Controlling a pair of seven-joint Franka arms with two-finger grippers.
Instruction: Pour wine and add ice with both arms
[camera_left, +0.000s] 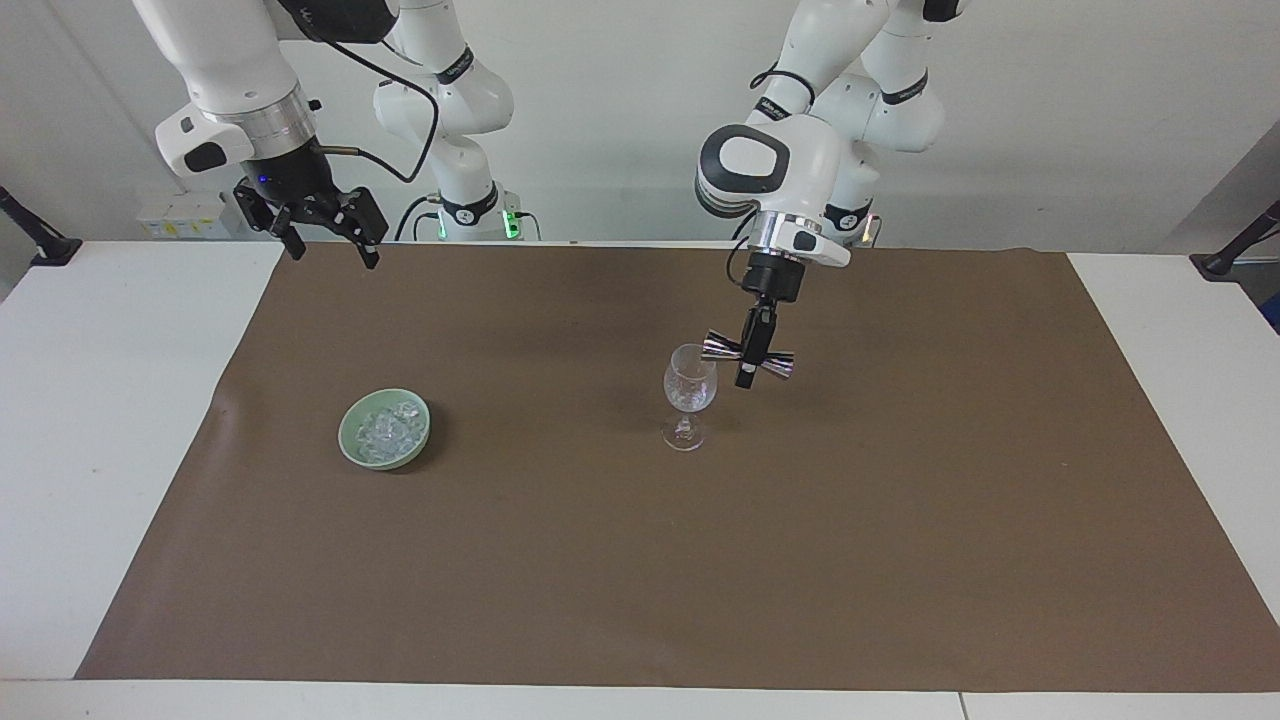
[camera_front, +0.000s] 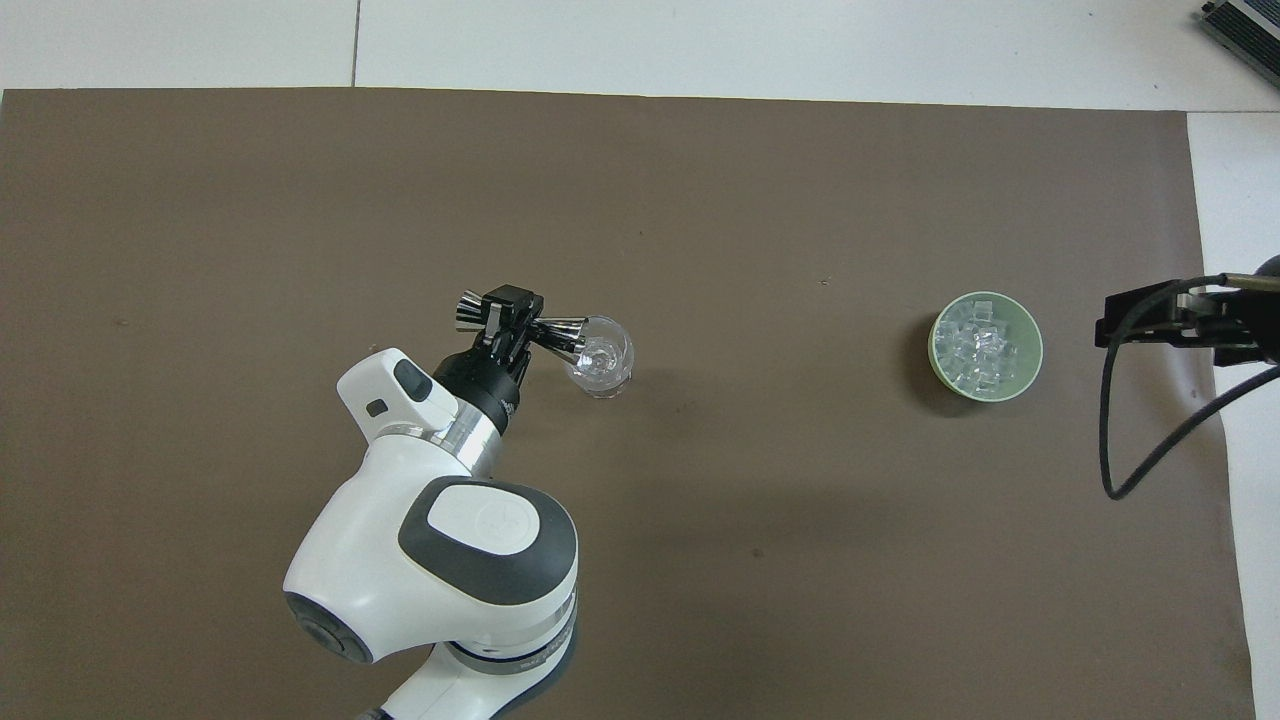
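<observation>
The right end effector (camera_left: 327, 240) hangs high over the edge of the brown mat (camera_left: 900, 520) at the right arm's end of the table (camera_left: 100, 400), its fingers spread wide and holding nothing; this arm waits. The left end effector (camera_left: 748, 372) is over the mat near the middle of the table, tilted well away from straight down, its fingers clamped tight on the narrow waist of a shiny metal double-ended jigger (camera_left: 747, 357). The jigger lies nearly level in the grip, one cone end reaching to the rim of the wine glass (camera_left: 689, 392) and the other end pointing away from it toward the left arm's end. In the overhead view the same cone end of the jigger (camera_front: 540, 331) overlaps the rim of the glass (camera_front: 600, 360), with the left end effector (camera_front: 508, 318) just beside it. The glass stands upright on its stem on the mat, clear, with glints low in its bowl that I cannot read as ice or liquid. About as far from the robots as the glass, toward the right arm's end, sits a pale green bowl (camera_left: 351, 440) on the mat, well apart from the glass. The ice (camera_left: 388, 428) is heaped in that bowl, small clear chunks glinting whitish, seen from above as a pile (camera_front: 975, 348) filling most of the bowl (camera_front: 1033, 352).
</observation>
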